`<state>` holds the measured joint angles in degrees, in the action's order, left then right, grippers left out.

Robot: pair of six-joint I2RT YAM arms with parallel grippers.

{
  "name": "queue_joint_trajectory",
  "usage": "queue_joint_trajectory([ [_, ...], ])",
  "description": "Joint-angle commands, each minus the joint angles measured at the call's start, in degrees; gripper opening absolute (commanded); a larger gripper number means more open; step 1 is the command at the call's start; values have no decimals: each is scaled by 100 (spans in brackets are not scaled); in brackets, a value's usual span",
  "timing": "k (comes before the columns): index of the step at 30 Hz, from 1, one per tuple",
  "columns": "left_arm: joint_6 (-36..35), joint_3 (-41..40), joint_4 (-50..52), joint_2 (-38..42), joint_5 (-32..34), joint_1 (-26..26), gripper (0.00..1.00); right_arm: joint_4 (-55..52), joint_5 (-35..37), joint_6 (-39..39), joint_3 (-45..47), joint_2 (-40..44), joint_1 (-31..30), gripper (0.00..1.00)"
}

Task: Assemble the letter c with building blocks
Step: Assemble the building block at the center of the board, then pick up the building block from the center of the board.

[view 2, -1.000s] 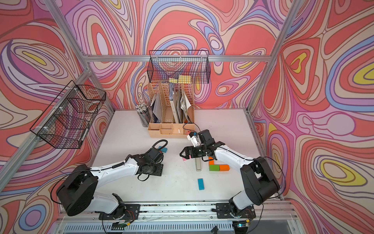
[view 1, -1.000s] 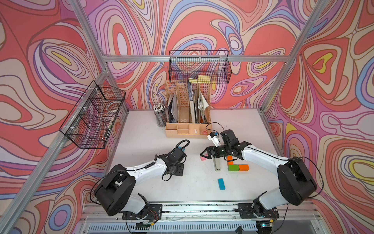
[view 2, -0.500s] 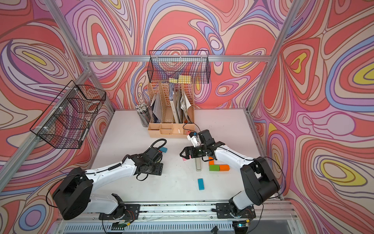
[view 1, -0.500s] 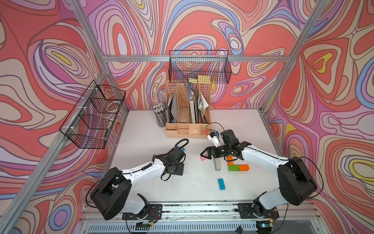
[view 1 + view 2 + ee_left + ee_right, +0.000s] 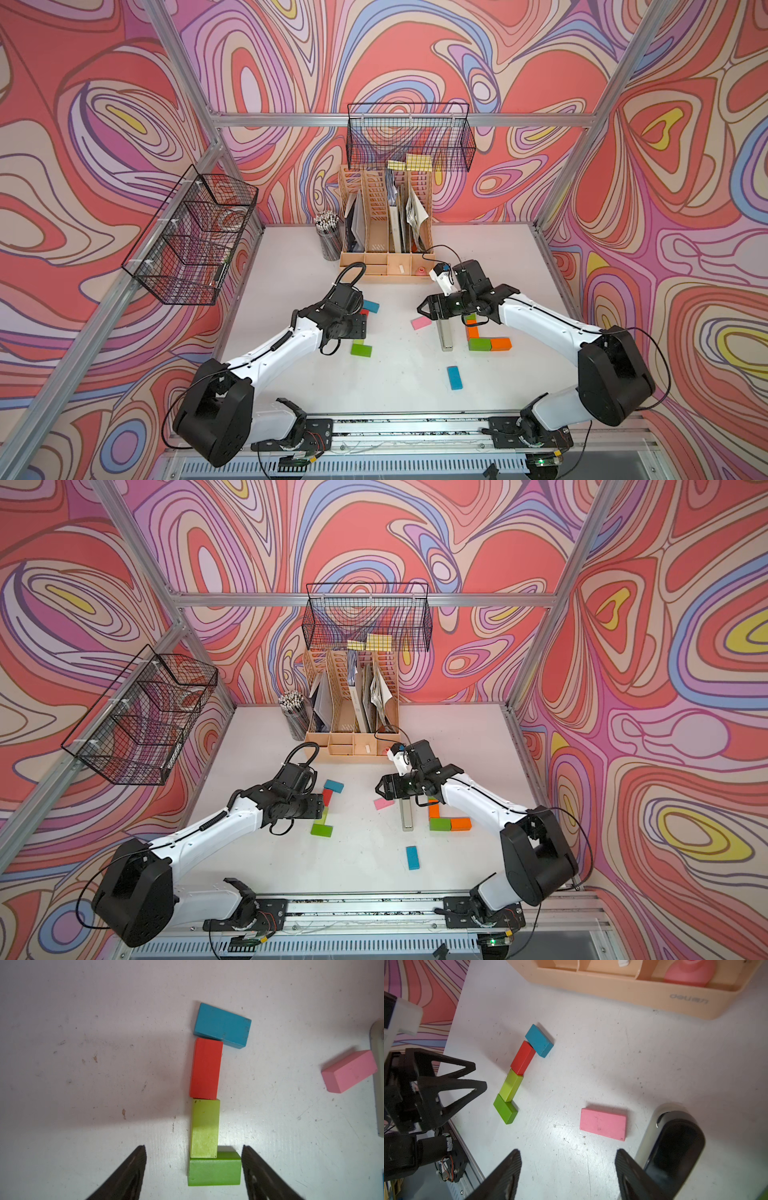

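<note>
Building blocks (image 5: pixel 454 377) lie about a white table (image 5: pixel 291 270). Left of centre, four of them sit end to end as the letter c (image 5: pixel 204 1093). A blue block (image 5: pixel 222 1025) lies at the far end, tilted, with a corner touching the red block (image 5: pixel 205 1068). The red block and a lime block (image 5: pixel 204 1128) make a straight spine. A green block (image 5: pixel 214 1171) lies crosswise at the near end. Both end blocks stick out to the right.

The left gripper (image 5: pixel 193 1147) hangs over the near end of this shape, jaws apart and holding nothing. In the left wrist view its fingers (image 5: pixel 135 1163) stand either side of the lime and green blocks, one just beside the green block's right end.

A pink block (image 5: pixel 603 1124) lies alone in the middle of the table, just left of a long silver-and-black stapler (image 5: pixel 672 1147). The right gripper (image 5: pixel 567 1151) hovers above the table near the pink block, jaws wide and empty.

Right of the stapler, an L of orange and green blocks (image 5: pixel 478 344) runs partly under the right arm. A loose blue block (image 5: pixel 412 857) lies nearer the front edge. A tan desk organiser (image 5: pixel 374 270) stands at the far side.
</note>
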<state>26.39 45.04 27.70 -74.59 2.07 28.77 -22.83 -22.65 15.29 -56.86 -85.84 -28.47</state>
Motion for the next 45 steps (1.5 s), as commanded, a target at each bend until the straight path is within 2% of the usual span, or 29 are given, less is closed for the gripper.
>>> queue_joint_trajectory([
  [1,-273,181,90,147,-200,-166,74,-358,519,-52,-290,-200,-181,74],
  [10,-90,-188,-451,365,-347,-315,72,-1120,1607,202,-966,-906,-712,70],
  [16,-34,-357,-632,433,-181,-346,74,-1696,2470,614,-1458,-1528,-1073,76],
  [22,74,-458,-719,444,-333,-380,77,-2058,3000,1020,-1847,-2096,-1297,80],
  [26,115,-561,-757,587,-432,-380,77,-2096,3088,1195,-2010,-2340,-1336,77],
  [33,119,-597,-762,685,-426,-379,77,-2283,3263,1265,-2346,-2776,-1381,79],
  [45,112,-625,-714,764,-495,-381,77,-2160,2981,1384,-2174,-2766,-1389,72],
])
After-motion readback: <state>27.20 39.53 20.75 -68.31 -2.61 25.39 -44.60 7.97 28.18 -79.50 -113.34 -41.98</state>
